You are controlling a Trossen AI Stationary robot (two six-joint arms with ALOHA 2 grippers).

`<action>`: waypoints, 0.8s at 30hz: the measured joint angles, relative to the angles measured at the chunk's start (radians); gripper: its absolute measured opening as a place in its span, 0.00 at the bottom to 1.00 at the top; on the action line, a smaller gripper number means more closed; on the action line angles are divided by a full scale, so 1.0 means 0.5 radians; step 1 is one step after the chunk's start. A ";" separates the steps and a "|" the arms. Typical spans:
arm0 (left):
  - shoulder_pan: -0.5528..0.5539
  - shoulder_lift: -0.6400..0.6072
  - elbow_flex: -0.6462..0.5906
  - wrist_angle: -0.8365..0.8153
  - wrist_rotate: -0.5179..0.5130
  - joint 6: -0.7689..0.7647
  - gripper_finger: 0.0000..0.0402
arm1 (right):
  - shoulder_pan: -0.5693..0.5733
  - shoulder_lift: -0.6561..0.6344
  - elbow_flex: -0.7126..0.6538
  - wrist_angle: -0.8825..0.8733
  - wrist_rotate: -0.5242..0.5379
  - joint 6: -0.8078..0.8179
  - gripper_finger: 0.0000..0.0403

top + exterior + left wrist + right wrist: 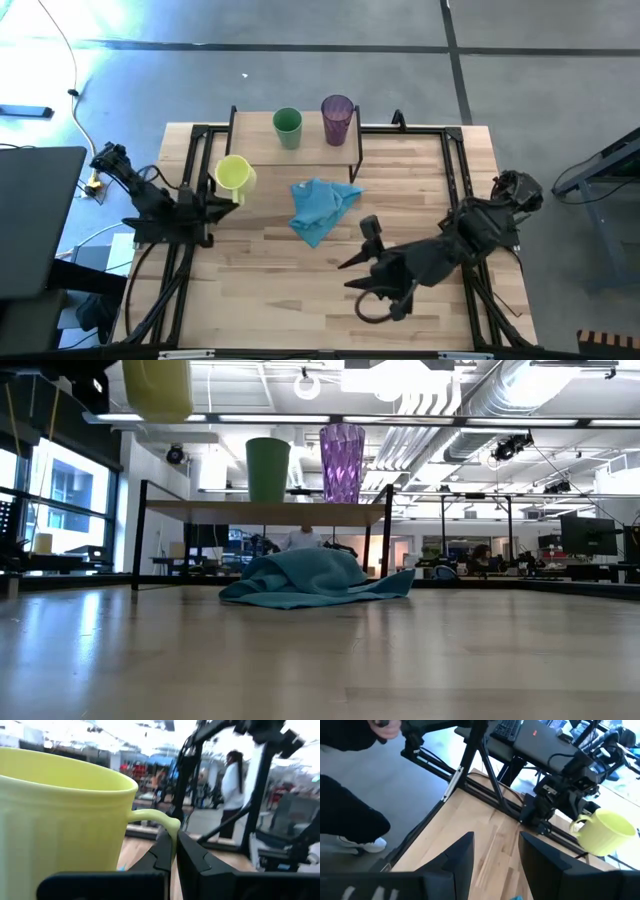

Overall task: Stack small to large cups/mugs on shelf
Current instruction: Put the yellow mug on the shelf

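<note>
From my feed the grey concrete floor [520, 80] runs around the slatted light-wood tabletop [300, 280]. Beyond it lies an open workshop — white ceiling ducts [470, 400], strip lights, tall windows [60, 500] at one side — and a person in a white top [232, 780] stands far off.

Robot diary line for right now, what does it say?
left gripper: shut on yellow mug handle, lifted | right gripper: open, waiting | green cup, purple tumbler: on shelf
</note>
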 joint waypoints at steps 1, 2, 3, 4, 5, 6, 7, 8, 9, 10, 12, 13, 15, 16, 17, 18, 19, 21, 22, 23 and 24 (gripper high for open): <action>0.000 -0.052 0.000 -0.005 0.030 0.025 0.00 | 0.007 -0.002 0.000 -0.006 0.001 -0.007 0.36; 0.000 -0.101 0.000 -0.020 0.056 0.045 0.00 | 0.013 -0.005 0.000 -0.013 0.001 -0.015 0.36; 0.000 -0.149 0.000 -0.043 0.070 0.062 0.00 | 0.022 -0.009 0.000 -0.024 0.001 -0.027 0.36; 0.000 -0.193 0.000 -0.069 0.079 0.064 0.00 | 0.029 -0.011 0.000 -0.028 0.001 -0.036 0.36; 0.000 -0.238 0.000 -0.099 0.085 0.064 0.00 | 0.031 -0.012 0.000 -0.026 0.006 -0.050 0.36; 0.000 -0.277 0.000 -0.134 0.084 0.064 0.00 | 0.031 -0.013 0.000 -0.027 0.011 -0.066 0.36; 0.000 -0.311 0.000 -0.165 0.083 0.062 0.00 | 0.030 -0.013 0.000 -0.027 0.012 -0.080 0.36; 0.000 -0.341 0.000 -0.195 0.081 0.061 0.00 | 0.030 -0.013 0.000 -0.030 0.012 -0.096 0.36; 0.000 -0.365 -0.001 -0.220 0.075 0.061 0.00 | 0.030 -0.013 0.000 -0.036 0.014 -0.115 0.36; 0.000 -0.383 0.000 -0.235 0.070 0.061 0.00 | 0.030 -0.014 0.000 -0.042 0.032 -0.126 0.36; 0.000 -0.410 -0.001 -0.246 0.066 0.067 0.00 | 0.029 -0.023 -0.001 -0.065 0.091 -0.130 0.36; 0.000 -0.417 -0.001 -0.248 0.066 0.079 0.00 | 0.028 -0.031 -0.001 -0.077 0.112 -0.129 0.36; 0.000 -0.423 -0.001 -0.254 0.074 0.116 0.00 | 0.015 -0.054 -0.002 -0.077 0.114 -0.131 0.36; 0.000 -0.423 -0.001 -0.255 0.090 0.132 0.00 | 0.012 -0.067 -0.002 -0.077 0.106 -0.133 0.36; 0.000 -0.423 -0.001 -0.260 0.113 0.148 0.00 | 0.011 -0.079 -0.002 -0.077 0.089 -0.136 0.36; 0.000 -0.423 -0.001 -0.270 0.142 0.161 0.00 | 0.004 -0.088 -0.002 -0.076 0.079 -0.140 0.36; 0.000 -0.423 -0.001 -0.287 0.178 0.167 0.00 | -0.003 -0.095 -0.002 -0.075 0.070 -0.151 0.36; 0.000 -0.423 -0.001 -0.325 0.261 0.167 0.00 | -0.015 -0.104 -0.002 -0.076 0.022 -0.168 0.36; 0.000 -0.423 -0.001 -0.348 0.304 0.166 0.00 | -0.025 -0.106 -0.002 -0.074 -0.003 -0.169 0.36; 0.000 -0.423 -0.001 -0.365 0.335 0.158 0.00 | -0.038 -0.107 -0.002 -0.073 -0.022 -0.170 0.36; 0.000 -0.423 -0.001 -0.380 0.359 0.148 0.00 | -0.047 -0.107 -0.002 -0.073 -0.026 -0.174 0.36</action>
